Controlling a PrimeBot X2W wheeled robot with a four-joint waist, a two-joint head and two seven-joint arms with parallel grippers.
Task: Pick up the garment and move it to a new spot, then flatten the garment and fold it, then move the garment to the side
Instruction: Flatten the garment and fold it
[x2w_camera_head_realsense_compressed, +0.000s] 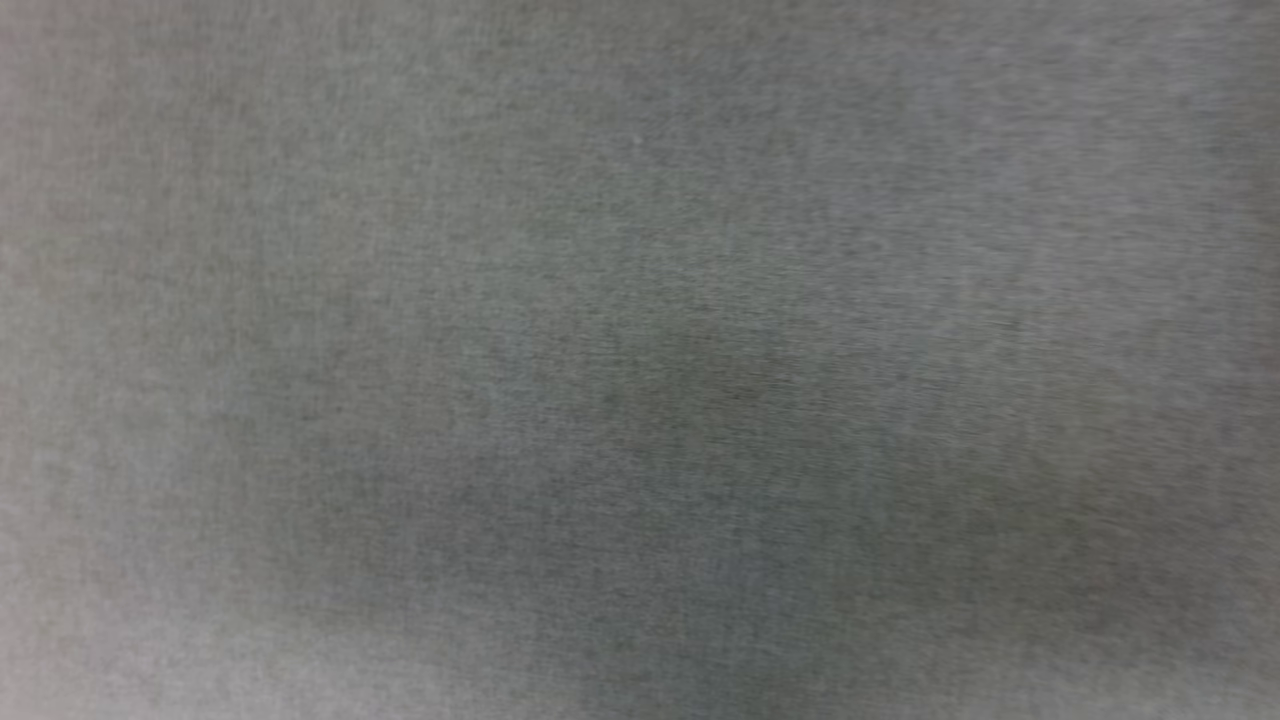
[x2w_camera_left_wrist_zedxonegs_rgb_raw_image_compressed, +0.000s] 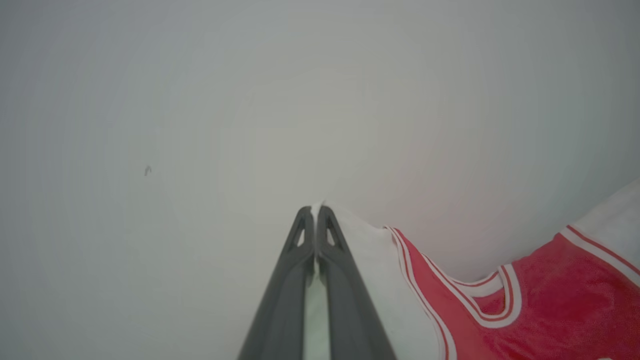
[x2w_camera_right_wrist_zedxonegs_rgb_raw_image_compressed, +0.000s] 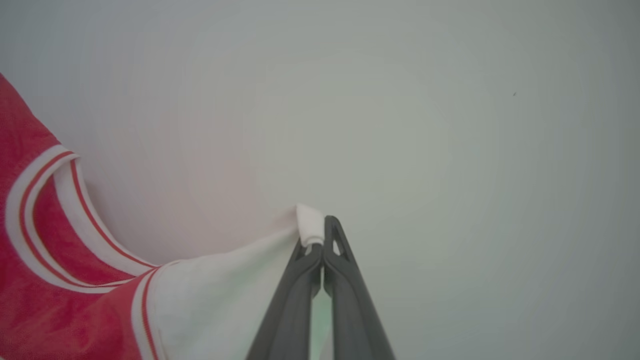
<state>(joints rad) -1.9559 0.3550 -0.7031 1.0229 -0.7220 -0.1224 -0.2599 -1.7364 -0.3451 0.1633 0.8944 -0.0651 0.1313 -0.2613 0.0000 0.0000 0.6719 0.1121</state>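
The garment (x2w_camera_left_wrist_zedxonegs_rgb_raw_image_compressed: 550, 300) is a red jersey with white sleeves and red-and-white striped trim around the neckline. In the left wrist view my left gripper (x2w_camera_left_wrist_zedxonegs_rgb_raw_image_compressed: 315, 211) is shut on the edge of one white sleeve (x2w_camera_left_wrist_zedxonegs_rgb_raw_image_compressed: 372, 265), cloth pinched between the dark fingers. In the right wrist view my right gripper (x2w_camera_right_wrist_zedxonegs_rgb_raw_image_compressed: 321, 226) is shut on the other white sleeve (x2w_camera_right_wrist_zedxonegs_rgb_raw_image_compressed: 220, 295), with a small fold of white cloth poking past the fingertips. The garment's red body (x2w_camera_right_wrist_zedxonegs_rgb_raw_image_compressed: 30, 280) hangs away to that view's left. Its lettering is hidden.
A plain pale grey surface (x2w_camera_left_wrist_zedxonegs_rgb_raw_image_compressed: 200, 125) lies behind both grippers, also seen beyond the right gripper as the same pale grey surface (x2w_camera_right_wrist_zedxonegs_rgb_raw_image_compressed: 450, 125). In the head view a blurred grey surface (x2w_camera_head_realsense_compressed: 640, 360) lies ahead.
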